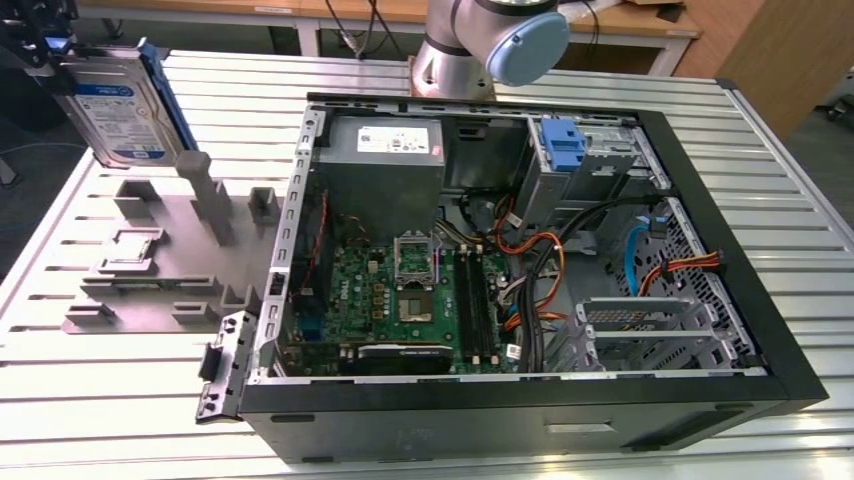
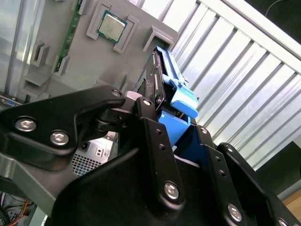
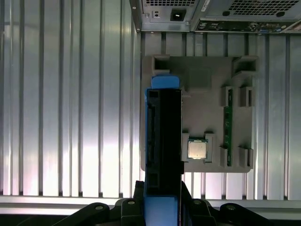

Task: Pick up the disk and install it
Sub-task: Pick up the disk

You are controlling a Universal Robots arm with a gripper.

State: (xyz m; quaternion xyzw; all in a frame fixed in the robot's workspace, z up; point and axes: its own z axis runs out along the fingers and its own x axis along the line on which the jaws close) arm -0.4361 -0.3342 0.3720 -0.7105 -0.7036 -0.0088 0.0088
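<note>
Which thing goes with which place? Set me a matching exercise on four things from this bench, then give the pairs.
1. silver rectangular hard disk with blue plastic rails
2. square silver processor chip
3. tall blue plastic latch piece
4. narrow green memory stick

A. inside the open black computer case
B. on edge in a slot of the grey plastic fixture
C. clamped in the jaws, lifted in the air
D. flat in a square pocket of the grey fixture

Pairs: 1-C, 2-D, 3-A, 4-B.
</note>
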